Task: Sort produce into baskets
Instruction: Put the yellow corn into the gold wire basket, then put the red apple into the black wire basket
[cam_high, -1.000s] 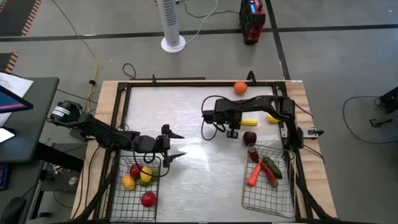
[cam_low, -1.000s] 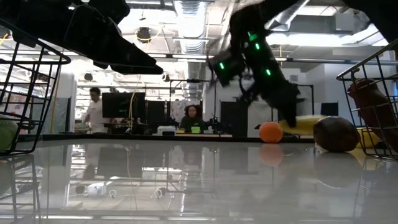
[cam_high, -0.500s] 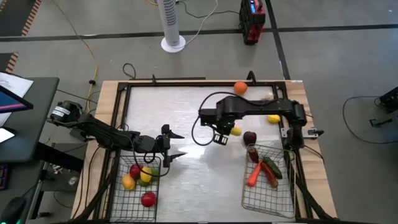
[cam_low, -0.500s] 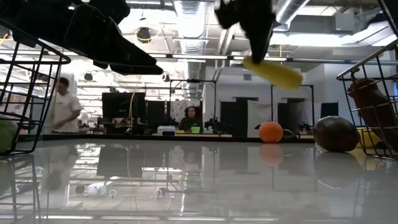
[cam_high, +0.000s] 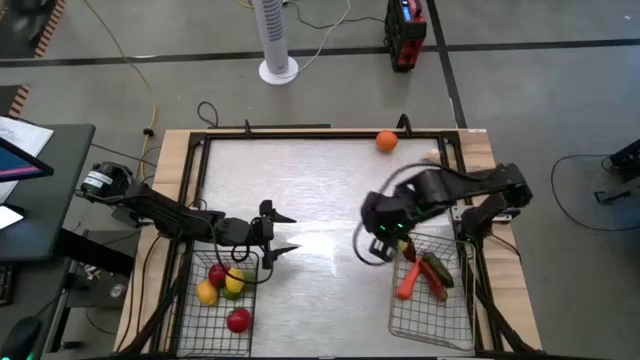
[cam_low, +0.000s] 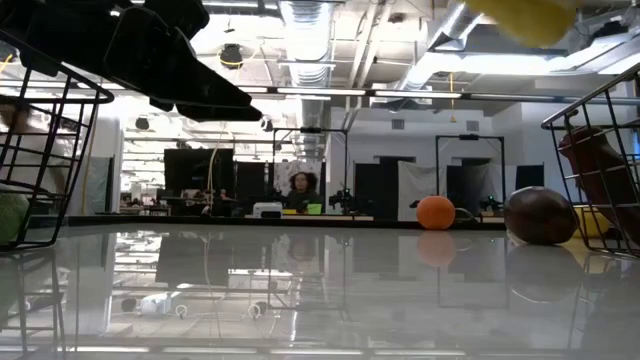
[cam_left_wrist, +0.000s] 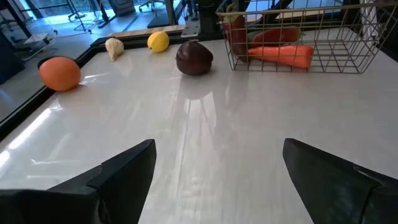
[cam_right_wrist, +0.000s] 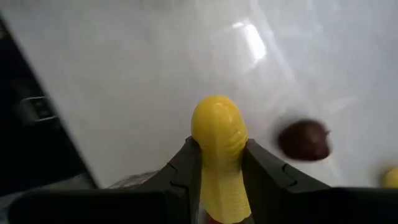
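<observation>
My right gripper (cam_right_wrist: 217, 163) pinched the corn (cam_right_wrist: 217, 149), approx. above the right basket's (cam_high: 452, 318) near-table corner. My left gripper (cam_high: 283, 233) waited, fingers spread, beside the left basket (cam_high: 190, 315). Still left beyond the right basket: orange (cam_high: 386, 141), plum (cam_left_wrist: 194, 58), lemon (cam_left_wrist: 158, 41), garlic (cam_left_wrist: 114, 47).

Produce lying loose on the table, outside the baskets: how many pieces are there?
4: orange at the far edge, garlic and lemon near the far right corner, dark plum just beyond the right basket. None seems hidden.
</observation>
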